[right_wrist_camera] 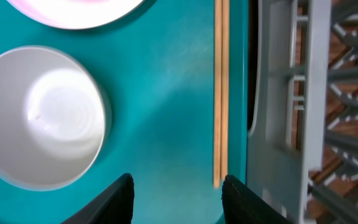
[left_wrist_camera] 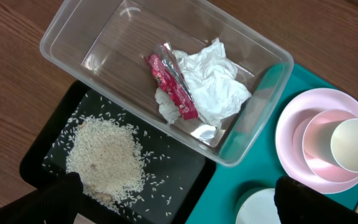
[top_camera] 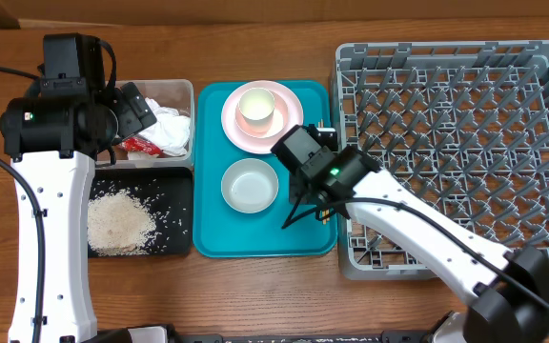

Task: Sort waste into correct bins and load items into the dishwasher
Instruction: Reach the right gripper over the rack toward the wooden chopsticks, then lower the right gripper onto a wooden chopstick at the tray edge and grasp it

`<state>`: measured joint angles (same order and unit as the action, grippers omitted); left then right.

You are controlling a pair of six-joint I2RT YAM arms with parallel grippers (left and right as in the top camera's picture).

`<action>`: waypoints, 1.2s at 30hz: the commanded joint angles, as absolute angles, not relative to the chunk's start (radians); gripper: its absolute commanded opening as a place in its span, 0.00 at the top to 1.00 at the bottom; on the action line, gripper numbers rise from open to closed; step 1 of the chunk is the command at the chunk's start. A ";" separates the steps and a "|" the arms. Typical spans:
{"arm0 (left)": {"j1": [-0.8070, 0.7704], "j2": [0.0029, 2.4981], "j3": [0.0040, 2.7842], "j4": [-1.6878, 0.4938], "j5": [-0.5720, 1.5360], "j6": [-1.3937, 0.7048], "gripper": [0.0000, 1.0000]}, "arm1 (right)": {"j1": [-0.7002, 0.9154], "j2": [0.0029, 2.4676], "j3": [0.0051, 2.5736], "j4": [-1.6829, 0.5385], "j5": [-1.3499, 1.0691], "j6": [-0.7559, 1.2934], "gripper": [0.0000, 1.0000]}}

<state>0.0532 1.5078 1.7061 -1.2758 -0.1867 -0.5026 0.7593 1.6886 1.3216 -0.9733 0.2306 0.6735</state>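
Observation:
The clear tub [left_wrist_camera: 104,43] holds the white tissue [left_wrist_camera: 213,81] and the red wrapper [left_wrist_camera: 169,84]. The black tray [left_wrist_camera: 185,168] beside it holds the rice heap [left_wrist_camera: 107,155]. My left gripper [left_wrist_camera: 179,205] hovers open and empty above the two bins. On the teal tray, the pink plate [top_camera: 294,119] carries a bowl [left_wrist_camera: 316,149] with the white cup [left_wrist_camera: 356,144] in it. A white bowl [right_wrist_camera: 42,115] sits below it. The chopsticks [right_wrist_camera: 220,93] lie along the tray's right edge. My right gripper [right_wrist_camera: 178,202] is half open just above the tray, at their near end. The grey dish rack [top_camera: 456,143] stands to the right.
The teal tray [top_camera: 208,238] lies between the bins and the rack. The rack's wall [right_wrist_camera: 278,124] rises right beside the chopsticks. Bare wooden table [top_camera: 255,286] runs along the front.

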 commanded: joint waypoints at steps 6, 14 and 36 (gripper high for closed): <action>0.056 1.511 1.711 -1.275 -0.186 -0.505 0.00 | 0.801 1.841 1.321 -0.920 0.368 0.674 0.51; 0.056 1.511 1.711 -1.275 -0.186 -0.505 0.00 | 0.794 1.863 1.312 -0.888 0.395 0.685 0.50; 0.056 1.511 1.711 -1.275 -0.186 -0.505 0.00 | 0.765 1.865 1.174 -0.693 0.426 0.682 0.51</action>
